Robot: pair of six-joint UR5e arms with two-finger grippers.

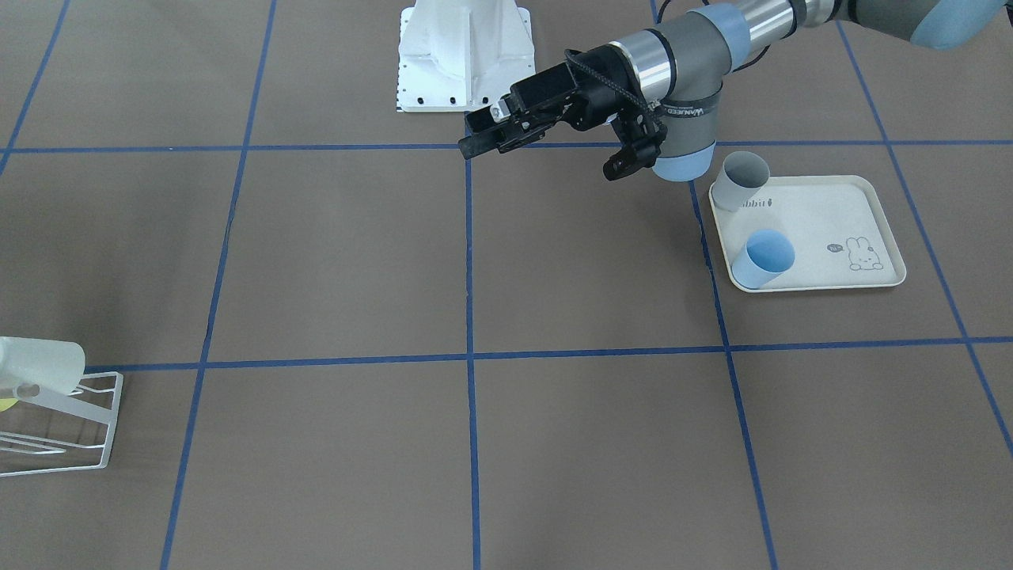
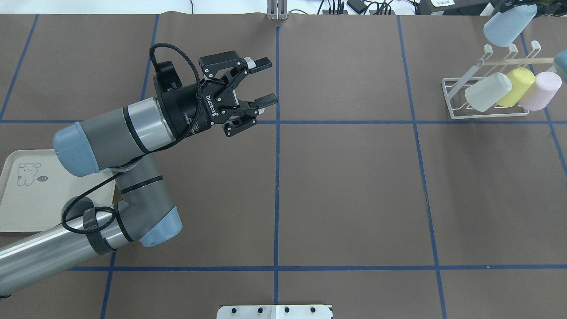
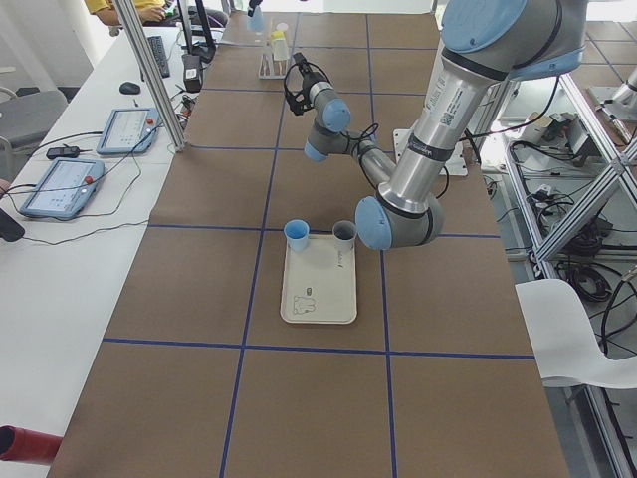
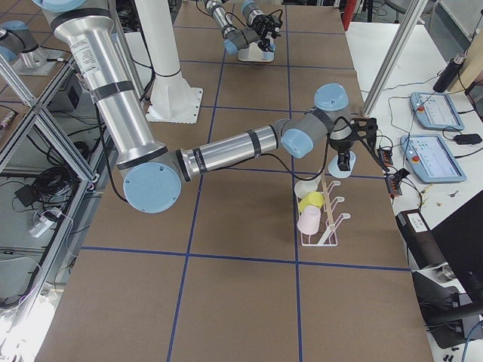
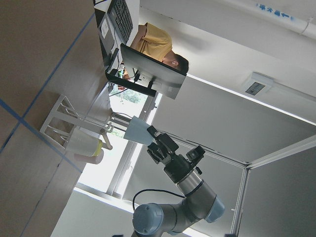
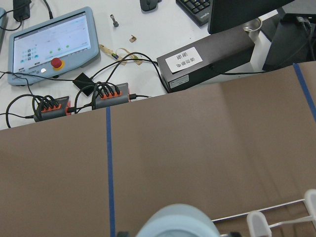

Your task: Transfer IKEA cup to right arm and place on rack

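Note:
My right gripper [image 2: 519, 7] is shut on a pale blue IKEA cup [image 2: 507, 26] and holds it tilted above the far end of the white wire rack [image 2: 452, 95]. The left wrist view shows the same grip [image 5: 150, 138] on the cup [image 5: 134, 130] above the rack [image 5: 59, 116]. In the right wrist view the cup's bottom [image 6: 177, 222] is just left of the rack's peg tips [image 6: 256, 219]. Pale green [image 2: 487, 91], yellow [image 2: 516, 85] and pink [image 2: 540, 91] cups hang on the rack. My left gripper [image 2: 266, 82] is open and empty near the table's middle line.
The cream rabbit-print tray [image 1: 831, 229] holds a grey cup [image 1: 744, 180] and a blue cup [image 1: 764, 259], both upright. My left arm's elbow [image 2: 146, 212] is beside the tray. The white robot base [image 1: 463, 55] is at the table's edge.

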